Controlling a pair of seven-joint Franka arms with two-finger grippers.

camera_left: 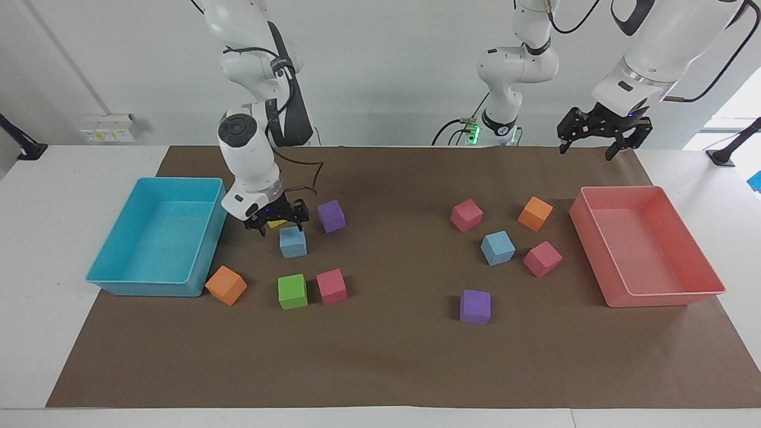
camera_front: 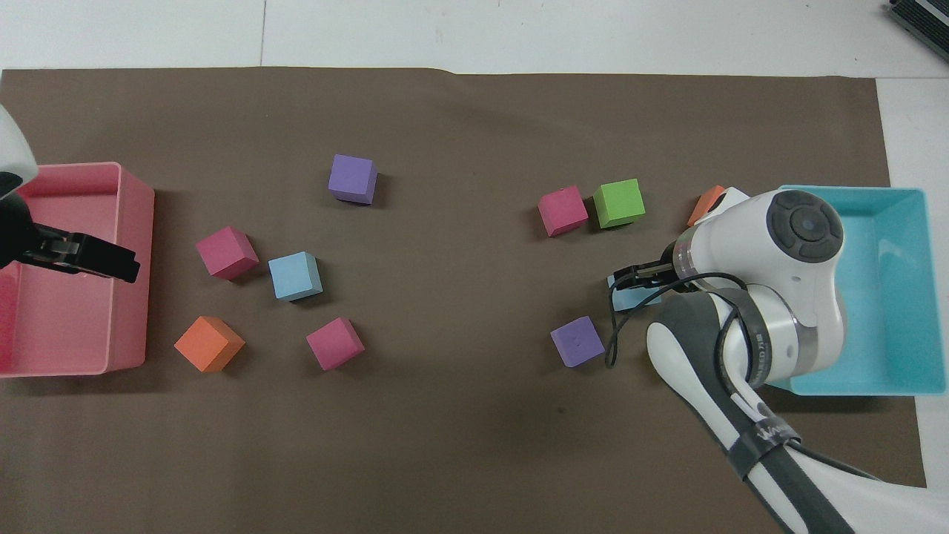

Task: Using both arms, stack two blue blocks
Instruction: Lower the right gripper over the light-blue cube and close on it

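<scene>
From the facing view, the right gripper [camera_left: 280, 229] hangs low over one blue block [camera_left: 292, 242], and its fingers are spread wide with nothing in them. I think the job right now is to grab this block. To do it well, the gripper should go straight down with one finger on each side of the block, squeeze softly, and lift straight up. It must not bump the yellow block [camera_left: 276, 224] at 11 o'clock from the blue one, or the purple block [camera_left: 330, 216] at 2 o'clock. The second blue block [camera_left: 497, 248] sits at 3 o'clock, well apart, toward the left arm's end of the mat [camera_left: 386, 356]. The left gripper [camera_left: 597, 148] waits up high at 11 o'clock from the pink tray [camera_left: 672, 300], fingers spread and empty. I count two blue blocks, two purple, two orange, three pink, one green and one yellow, so eleven blocks, plus one blue tray [camera_left: 142, 288] and one pink tray. From the overhead view, the right arm [camera_front: 764, 297] covers most of the blue block [camera_front: 621, 300], and the right gripper [camera_front: 630, 274] is right over it. The second blue block [camera_front: 295, 276] lies in the open at 9 o'clock. The left gripper [camera_front: 104, 258] hangs over the pink tray [camera_front: 126, 356]. Here I count ten blocks, because the arm hides the yellow one.
</scene>
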